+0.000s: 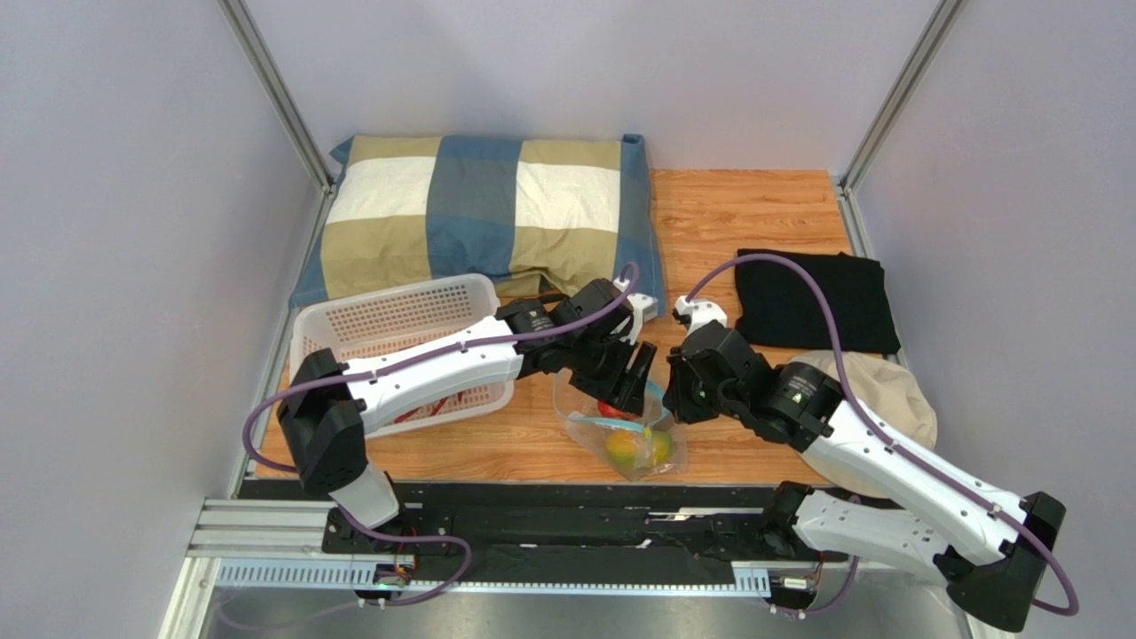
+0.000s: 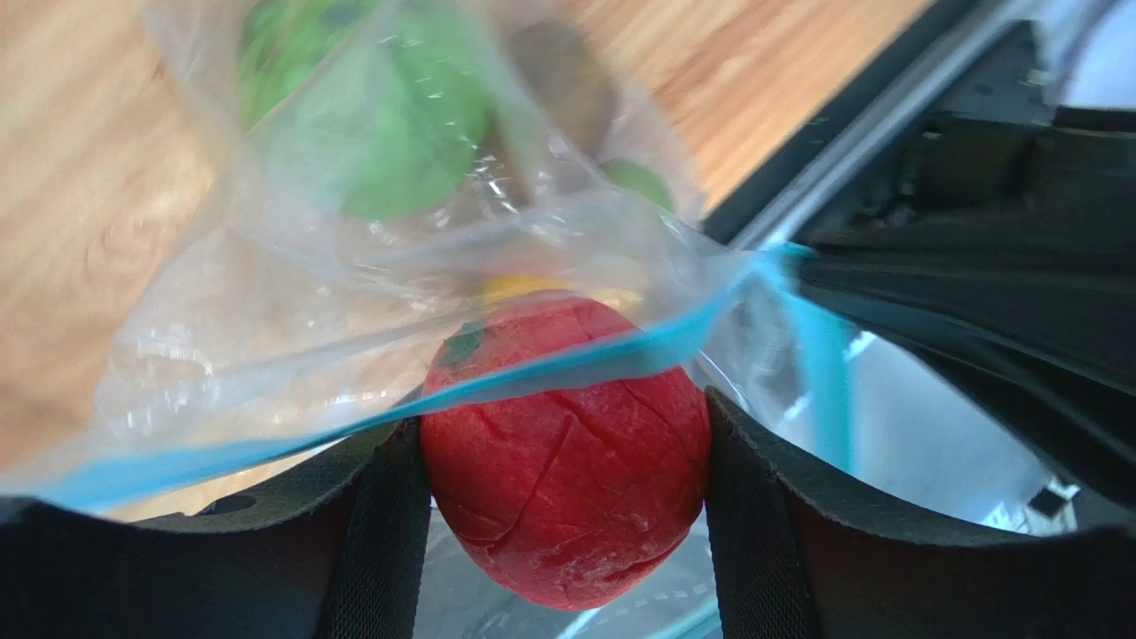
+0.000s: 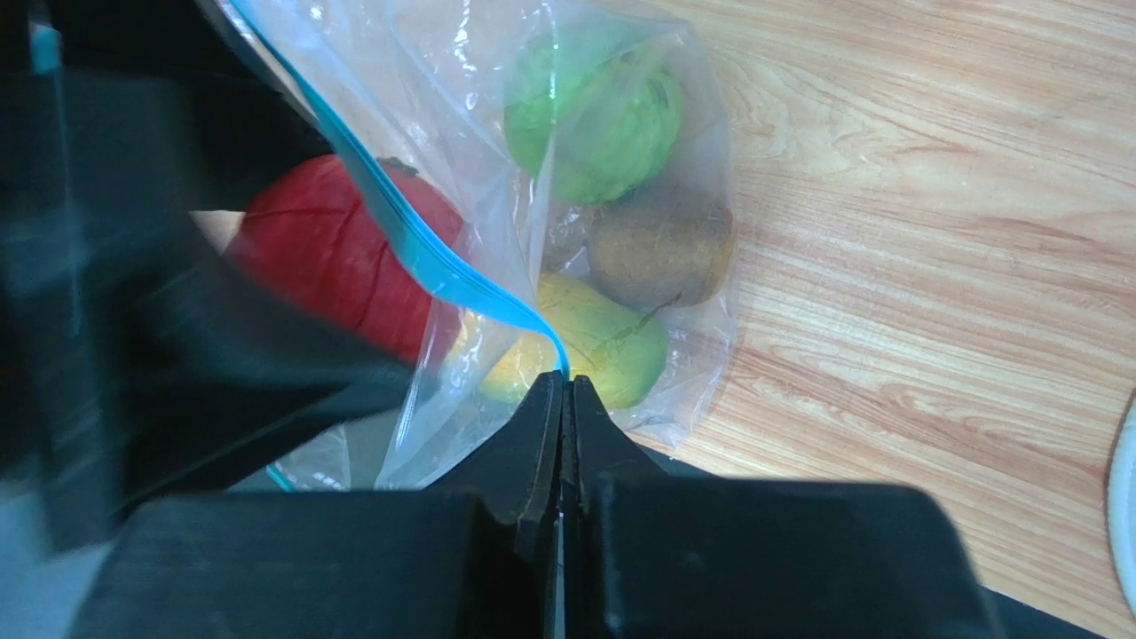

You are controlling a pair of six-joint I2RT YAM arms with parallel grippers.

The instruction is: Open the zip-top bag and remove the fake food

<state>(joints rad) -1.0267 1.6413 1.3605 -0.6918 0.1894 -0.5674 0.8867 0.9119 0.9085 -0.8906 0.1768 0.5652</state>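
Removing red fake food (image 2: 567, 493), clamped in L gripper (image 2: 567, 453), w/ zip-top bag (image 3: 467, 80) pinched in R gripper (image 3: 567, 400); next, pull it clear.

red food (image 2: 567, 493) half veiled by bag (image 2: 267, 306), maybe strawberry

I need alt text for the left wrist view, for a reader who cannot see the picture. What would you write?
The left gripper clasps a red toy fruit between its two black fingers, at the mouth of a clear zip-top bag whose blue zipper strip crosses the fruit. Deeper in the bag lies a green ball, with the wooden table beneath.
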